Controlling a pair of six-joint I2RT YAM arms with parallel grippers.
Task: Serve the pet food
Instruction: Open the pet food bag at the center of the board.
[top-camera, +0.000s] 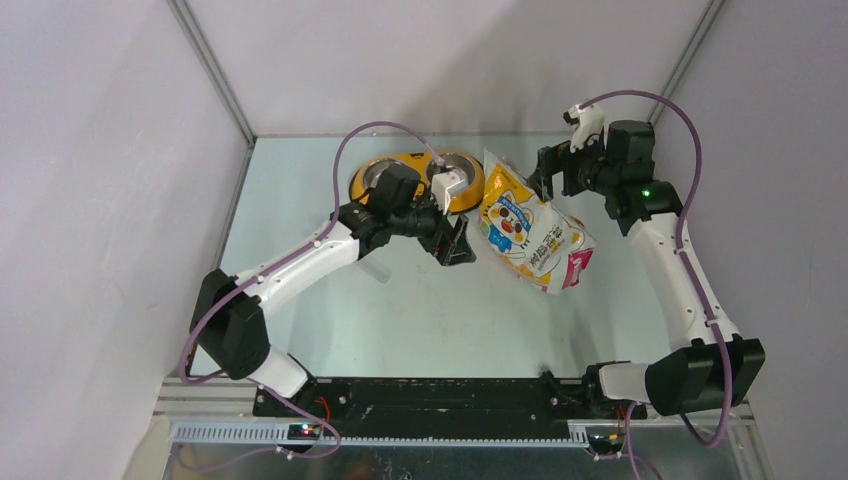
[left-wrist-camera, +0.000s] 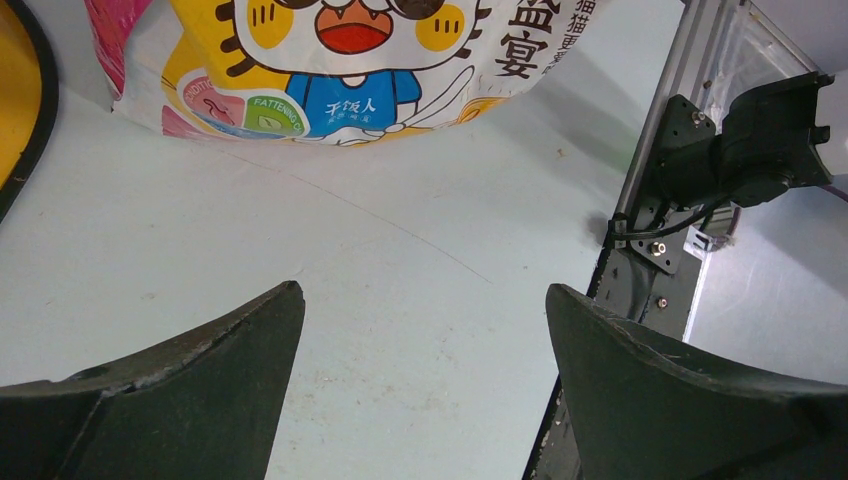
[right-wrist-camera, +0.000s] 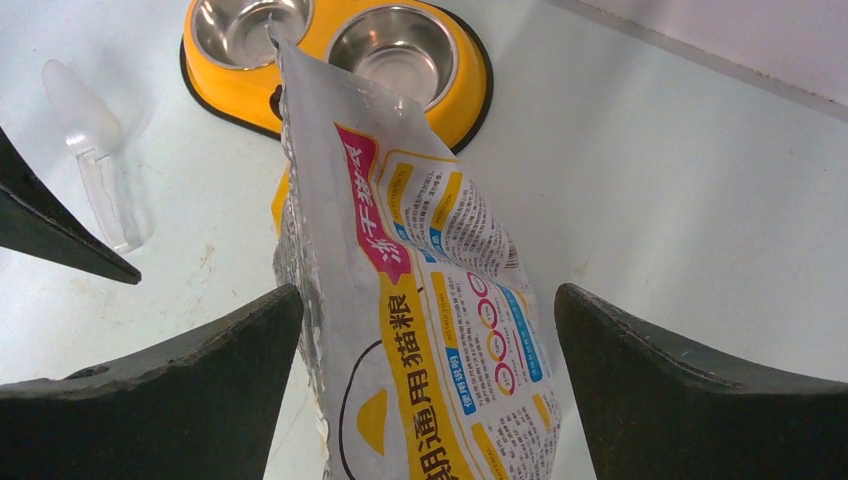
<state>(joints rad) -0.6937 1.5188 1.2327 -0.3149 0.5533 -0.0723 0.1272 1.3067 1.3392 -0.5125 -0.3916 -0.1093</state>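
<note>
The pet food itself is hidden inside its crinkly yellow-white foil bag (top-camera: 525, 228), which lies tilted on the table right of centre, pink base toward the front. My right gripper (top-camera: 549, 176) is open at the bag's upper end. In the right wrist view the bag (right-wrist-camera: 440, 300) stands between the wide-apart fingers (right-wrist-camera: 200, 370), close to both. My left gripper (top-camera: 456, 242) is open just left of the bag, with only bare table between its fingers (left-wrist-camera: 180, 380). The bag's cartoon cat face (left-wrist-camera: 340, 60) lies ahead of it.
The yellow double bowl (top-camera: 363, 184) with two empty steel cups (right-wrist-camera: 398, 44) sits behind the left gripper, touching the bag's top. A clear plastic scoop (right-wrist-camera: 95, 160) lies on the table left of the bag, partly under the left arm (top-camera: 300, 265). Side walls enclose the table.
</note>
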